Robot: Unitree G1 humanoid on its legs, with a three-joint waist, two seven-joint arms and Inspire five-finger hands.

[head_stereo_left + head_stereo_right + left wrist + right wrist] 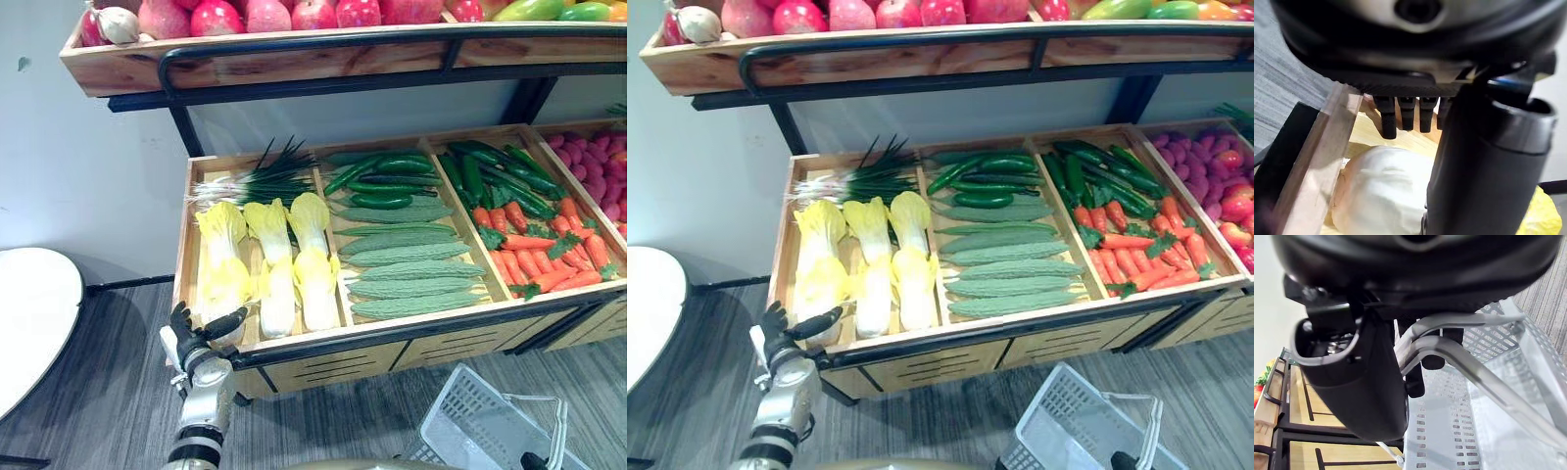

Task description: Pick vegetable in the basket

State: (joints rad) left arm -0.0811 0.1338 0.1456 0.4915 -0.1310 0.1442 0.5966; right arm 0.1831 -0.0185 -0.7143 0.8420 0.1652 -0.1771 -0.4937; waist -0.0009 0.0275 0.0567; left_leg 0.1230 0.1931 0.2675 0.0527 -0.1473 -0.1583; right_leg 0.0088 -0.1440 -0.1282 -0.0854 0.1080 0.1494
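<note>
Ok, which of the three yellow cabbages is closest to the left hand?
The leftmost cabbage, along the left wall of the crate; the left hand hovers over its near end.

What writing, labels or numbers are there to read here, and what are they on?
None legible.
The crates, basket, left hand and right hand show no print.
A faint mark on a crate edge in the right wrist view: too blurred to read.

Upper shelf [294,61] carries red fruit [217,18]. White round bench [29,313] far left, standing on grey plank floor [108,392].
</note>
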